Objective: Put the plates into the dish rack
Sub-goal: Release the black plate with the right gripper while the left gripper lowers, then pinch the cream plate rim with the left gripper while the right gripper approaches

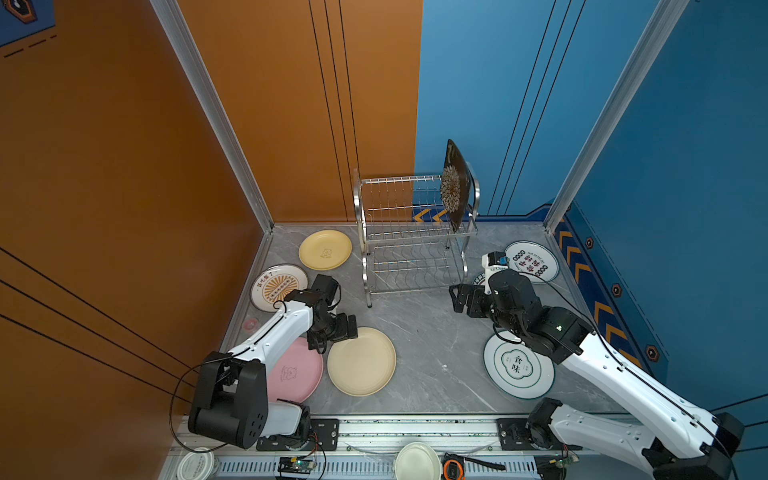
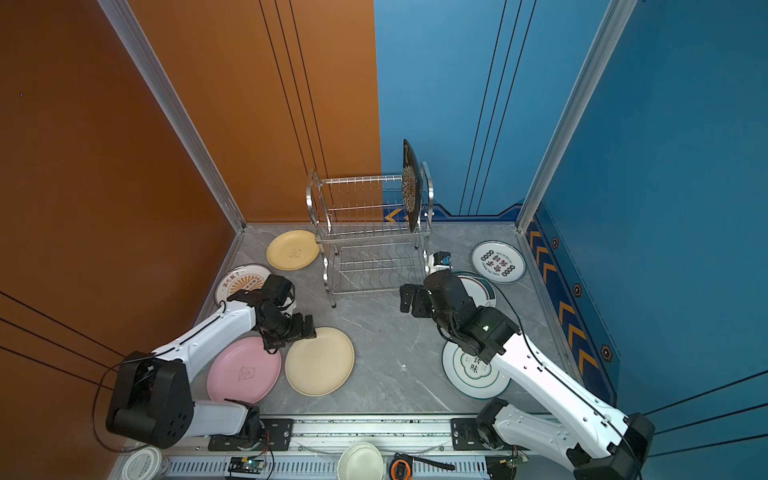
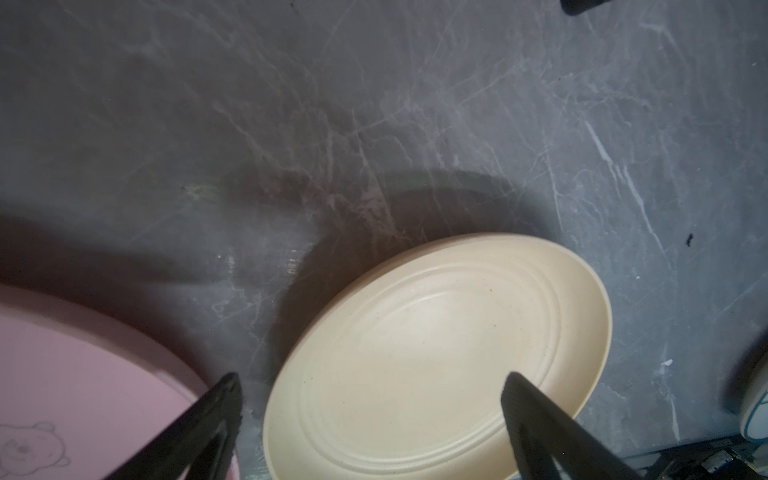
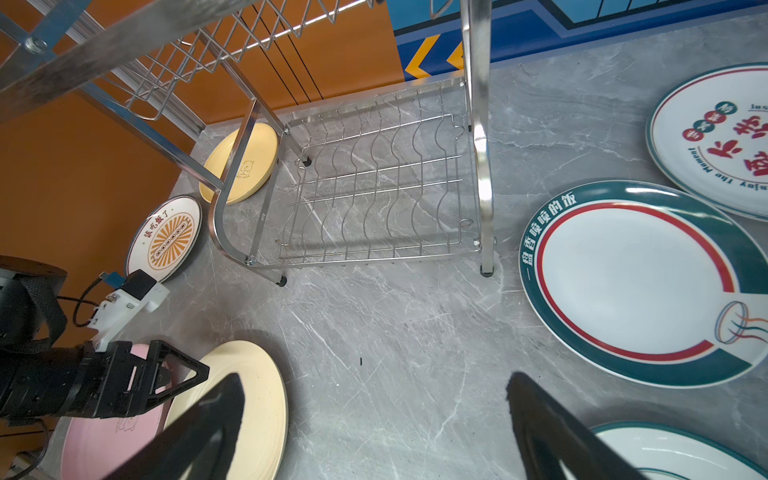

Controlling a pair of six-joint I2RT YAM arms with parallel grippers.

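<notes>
The steel-wire dish rack (image 1: 415,249) stands far centre; a black floral square plate (image 1: 455,187) sits upright at its upper tier's right end. Near right, a ringed plate (image 1: 517,365) reads "食味" (flat on the grey marbled table (image 1: 436,353)). The left gripper (image 3: 374,384) gapes over the ridged cream plate (image 3: 436,353)'s edge; the right gripper (image 4: 376,384) gapes, empty.

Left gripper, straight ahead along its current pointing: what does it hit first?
Probably the cream plate: the left gripper points down at it, jaws open astride its rim. Gap above it unclear.
</notes>
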